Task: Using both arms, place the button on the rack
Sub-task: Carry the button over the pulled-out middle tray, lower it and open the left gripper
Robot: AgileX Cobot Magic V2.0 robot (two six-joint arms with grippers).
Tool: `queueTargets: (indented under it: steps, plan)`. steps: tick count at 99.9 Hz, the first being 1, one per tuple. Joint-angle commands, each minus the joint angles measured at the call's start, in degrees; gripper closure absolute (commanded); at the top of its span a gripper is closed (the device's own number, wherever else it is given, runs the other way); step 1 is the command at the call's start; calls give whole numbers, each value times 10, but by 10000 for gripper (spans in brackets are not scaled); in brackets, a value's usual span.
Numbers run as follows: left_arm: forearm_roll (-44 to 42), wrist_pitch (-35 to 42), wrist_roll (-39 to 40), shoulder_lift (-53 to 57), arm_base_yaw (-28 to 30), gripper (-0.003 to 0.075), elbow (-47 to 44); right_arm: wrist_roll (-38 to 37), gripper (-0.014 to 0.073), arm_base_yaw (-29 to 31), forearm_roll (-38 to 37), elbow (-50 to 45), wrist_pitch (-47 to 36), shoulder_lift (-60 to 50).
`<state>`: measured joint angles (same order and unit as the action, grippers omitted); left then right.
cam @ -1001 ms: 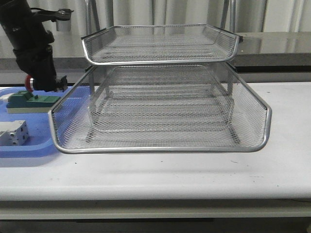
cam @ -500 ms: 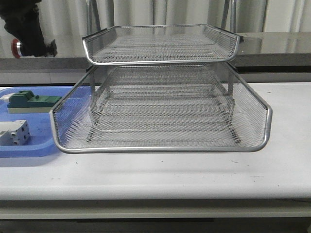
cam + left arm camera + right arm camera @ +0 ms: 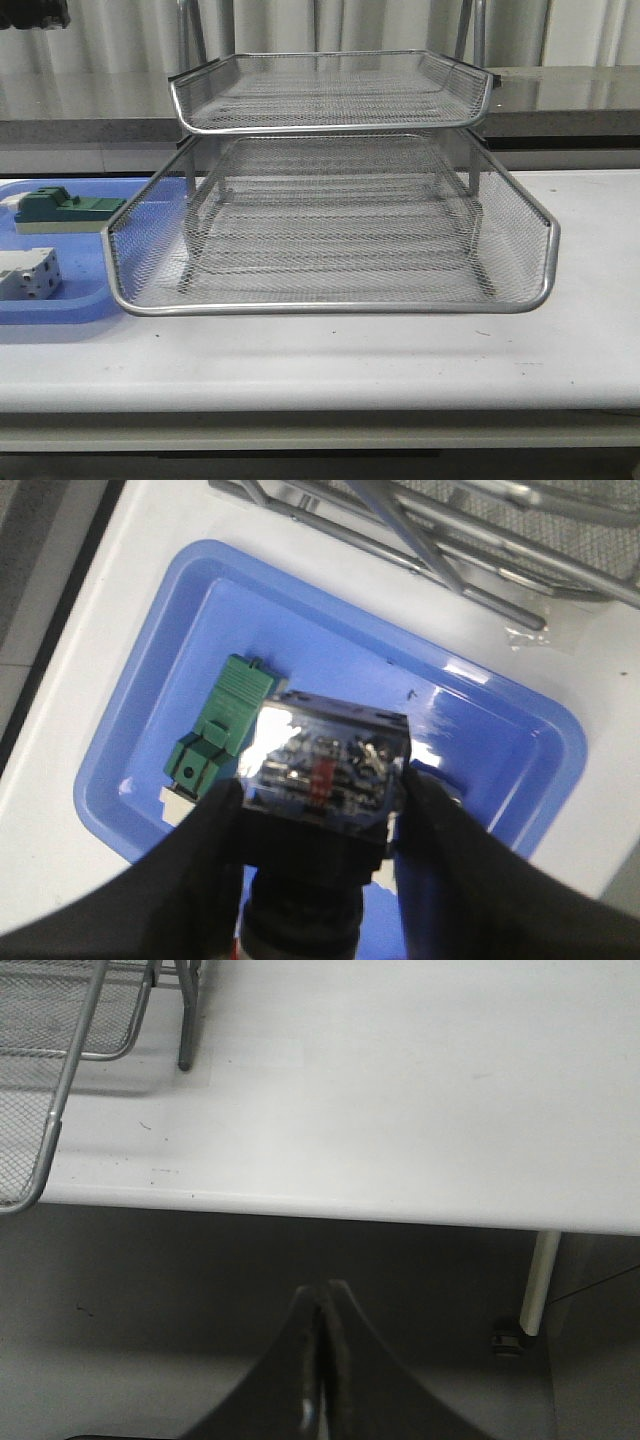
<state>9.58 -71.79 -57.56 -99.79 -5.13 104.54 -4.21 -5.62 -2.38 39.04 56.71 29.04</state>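
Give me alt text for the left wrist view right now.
The left gripper holds the button between its fingers, its clear-backed rear block facing the camera, high over the blue tray. A green part lies in the tray below, and the rack's metal frame shows beyond it.

The rack (image 3: 330,225) is silver wire mesh, fine and see-through, edged with smooth chrome rims that catch the light; its upright posts are bright metal too. The worktop (image 3: 400,350) is a smooth, matt white surface with faint scuffs. On the left, the blue tray (image 3: 150,680) is glossy moulded plastic with sharp white highlights. The green block (image 3: 215,730) in it looks like matt plastic. The button (image 3: 325,770) shows a clear, shiny plastic rear with metal contacts glinting inside, above a black, duller body. The left gripper (image 3: 320,820) has matt black fingers (image 3: 190,860).
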Motion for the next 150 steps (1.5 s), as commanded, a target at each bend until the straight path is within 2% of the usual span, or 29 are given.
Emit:
queueTargets:
  steps: [1, 20, 32, 67, 98, 123, 150]
  plan:
    - [11, -8, 5, 64, -3, 741, -23, 1, 664, 1, -7, 18, -31, 2]
    - [60, -8, 1, 119, -5, 741, -96, 1, 664, 1, -7, 18, -31, 2]
    - [82, -8, 1, 131, -28, 741, -121, 1, 664, 1, -7, 18, -31, 2]
    - [89, 0, 1, 116, -185, 741, -140, 1, 664, 1, -7, 18, -31, 2]
    - [90, 84, 1, 53, -288, 741, -140, 1, 664, 1, -7, 18, -31, 2]
    - [90, 158, 1, -11, -317, 741, -140, 1, 664, 1, -7, 18, -31, 2]
    - [98, 163, 1, -50, -318, 740, -140, 1, 664, 1, -7, 18, -31, 2]
